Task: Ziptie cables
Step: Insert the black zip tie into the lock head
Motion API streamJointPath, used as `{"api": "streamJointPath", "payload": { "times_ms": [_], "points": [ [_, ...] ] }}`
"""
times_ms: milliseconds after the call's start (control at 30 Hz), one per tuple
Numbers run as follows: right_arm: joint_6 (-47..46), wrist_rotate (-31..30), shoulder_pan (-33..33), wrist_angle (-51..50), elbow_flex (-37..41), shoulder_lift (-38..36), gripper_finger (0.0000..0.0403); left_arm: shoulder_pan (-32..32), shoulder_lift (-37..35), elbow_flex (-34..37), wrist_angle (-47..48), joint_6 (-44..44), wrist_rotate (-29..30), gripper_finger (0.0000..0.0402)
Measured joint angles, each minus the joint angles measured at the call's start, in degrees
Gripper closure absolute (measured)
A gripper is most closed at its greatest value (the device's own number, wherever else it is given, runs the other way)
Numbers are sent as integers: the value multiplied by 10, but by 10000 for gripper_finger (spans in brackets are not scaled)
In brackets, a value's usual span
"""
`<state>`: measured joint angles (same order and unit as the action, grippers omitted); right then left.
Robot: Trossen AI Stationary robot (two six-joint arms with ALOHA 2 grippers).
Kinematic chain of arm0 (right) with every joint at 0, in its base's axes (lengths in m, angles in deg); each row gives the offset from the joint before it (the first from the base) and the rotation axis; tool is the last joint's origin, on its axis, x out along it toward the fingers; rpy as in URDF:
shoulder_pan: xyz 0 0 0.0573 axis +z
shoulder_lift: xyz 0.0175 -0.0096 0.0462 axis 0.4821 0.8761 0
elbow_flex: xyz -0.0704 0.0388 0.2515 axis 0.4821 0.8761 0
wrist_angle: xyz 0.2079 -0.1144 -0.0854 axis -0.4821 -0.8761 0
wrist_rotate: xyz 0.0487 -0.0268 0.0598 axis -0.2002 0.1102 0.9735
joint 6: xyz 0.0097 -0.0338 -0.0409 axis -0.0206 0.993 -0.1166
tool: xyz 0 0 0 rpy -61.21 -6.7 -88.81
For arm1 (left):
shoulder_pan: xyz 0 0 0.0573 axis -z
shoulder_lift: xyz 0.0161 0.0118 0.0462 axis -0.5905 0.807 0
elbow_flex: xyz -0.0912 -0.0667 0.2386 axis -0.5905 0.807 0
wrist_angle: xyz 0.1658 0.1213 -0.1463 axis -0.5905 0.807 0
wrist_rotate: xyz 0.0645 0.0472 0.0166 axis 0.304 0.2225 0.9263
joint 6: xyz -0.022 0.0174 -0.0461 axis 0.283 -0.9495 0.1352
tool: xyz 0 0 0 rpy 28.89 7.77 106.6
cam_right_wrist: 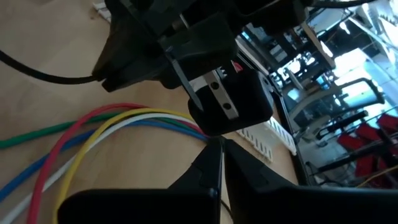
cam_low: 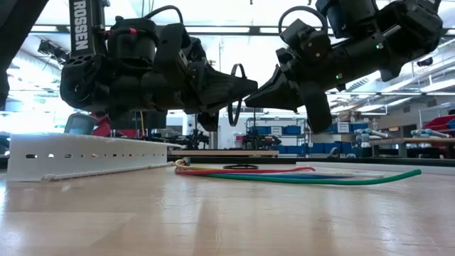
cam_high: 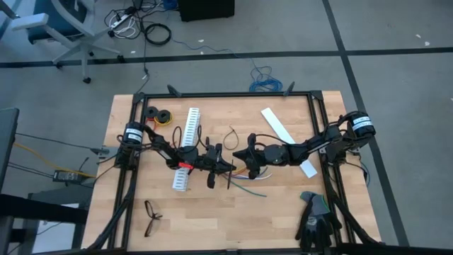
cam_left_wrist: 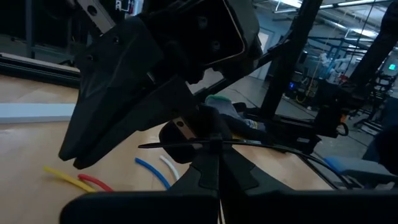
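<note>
Grippers meet mid-air above the loose coloured wire cables (cam_low: 298, 173), apparently threading.
Left gripper (cam_high: 225, 164) pinches the thin black plastic ziptie (cam_left_wrist: 205, 144); right gripper is closed near it, empty.

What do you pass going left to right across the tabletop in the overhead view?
Tape rolls → white slotted strip → left gripper → right gripper → flat white strip → black gloves.

The cables (cam_right_wrist: 106, 134) are green, red, yellow, white and blue, lying on a pale wood-grain bench (cam_high: 212, 219). The ziptie (cam_left_wrist: 186, 144) is black, as are both arms; the slotted strip (cam_low: 85, 156) is white with a row of dark holes. The glasses (cam_high: 151, 216) are black, and the gloves (cam_high: 315, 216) are dark grey.
</note>
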<state>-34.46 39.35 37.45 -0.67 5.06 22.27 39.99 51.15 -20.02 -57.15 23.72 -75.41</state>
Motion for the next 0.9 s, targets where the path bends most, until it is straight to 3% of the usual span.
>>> {"api": "streamJointPath", "payload": {
  "times_ms": [533,700,900],
  "points": [
    [3,-13,14,-11,0,0,399,0,0,0,2,-31,0,401],
    [51,-88,54,-25,0,0,399,0,0,0,2,-31,0,401],
    [159,-69,89,-36,0,0,380,0,0,0,2,-1,-4,401]
  ]
}}
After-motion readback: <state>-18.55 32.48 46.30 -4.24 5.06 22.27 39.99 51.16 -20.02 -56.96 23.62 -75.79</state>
